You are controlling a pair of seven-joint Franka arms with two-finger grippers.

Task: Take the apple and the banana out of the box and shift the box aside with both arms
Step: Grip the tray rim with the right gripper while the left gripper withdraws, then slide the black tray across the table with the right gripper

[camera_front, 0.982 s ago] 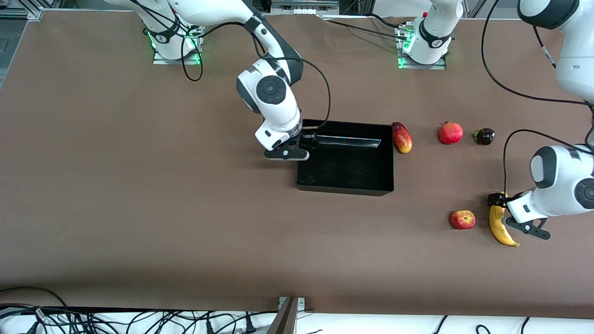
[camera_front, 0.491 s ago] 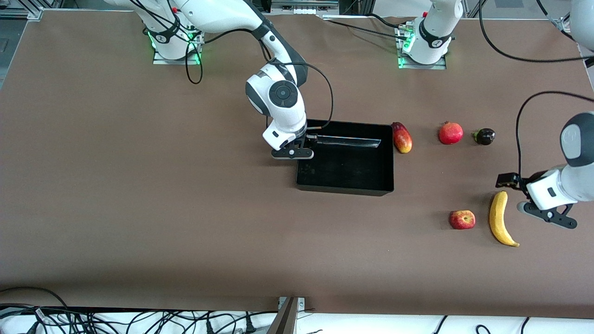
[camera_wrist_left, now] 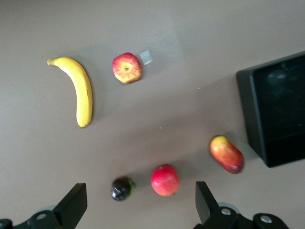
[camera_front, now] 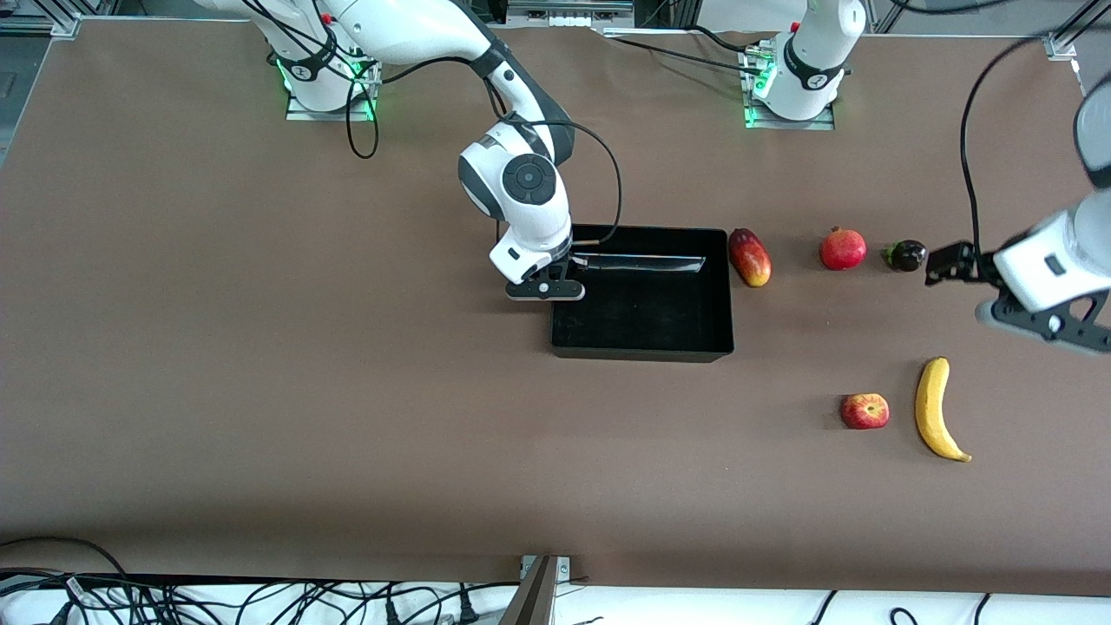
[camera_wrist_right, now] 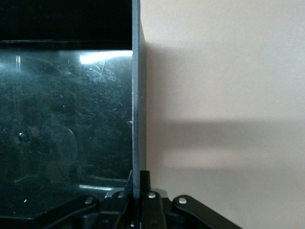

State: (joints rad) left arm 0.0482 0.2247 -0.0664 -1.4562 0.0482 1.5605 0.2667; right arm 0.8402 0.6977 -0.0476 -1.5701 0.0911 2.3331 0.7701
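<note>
The black box [camera_front: 642, 353] sits mid-table. My right gripper [camera_front: 566, 263] is shut on the box's wall at the right arm's end; in the right wrist view the thin wall [camera_wrist_right: 137, 95] runs up from between my shut fingers [camera_wrist_right: 139, 180]. The red apple [camera_front: 864, 411] and the yellow banana [camera_front: 935, 417] lie side by side on the table, nearer the front camera than the box and toward the left arm's end. My left gripper [camera_front: 946, 263] is open and empty in the air. Its wrist view shows the banana [camera_wrist_left: 80, 90], the apple [camera_wrist_left: 127, 67] and the box [camera_wrist_left: 252, 114] below the open gripper [camera_wrist_left: 140, 198].
A red-yellow mango [camera_front: 750, 257] lies beside the box toward the left arm's end. A red pomegranate [camera_front: 843, 248] and a small dark fruit [camera_front: 905, 255] lie in a row past it. The left gripper hovers by the dark fruit. Cables hang along the table's front edge.
My left gripper has left the banana's end, risen and moved toward the arm bases; the banana stays on the table. The box has shifted slightly toward the right arm's end.
</note>
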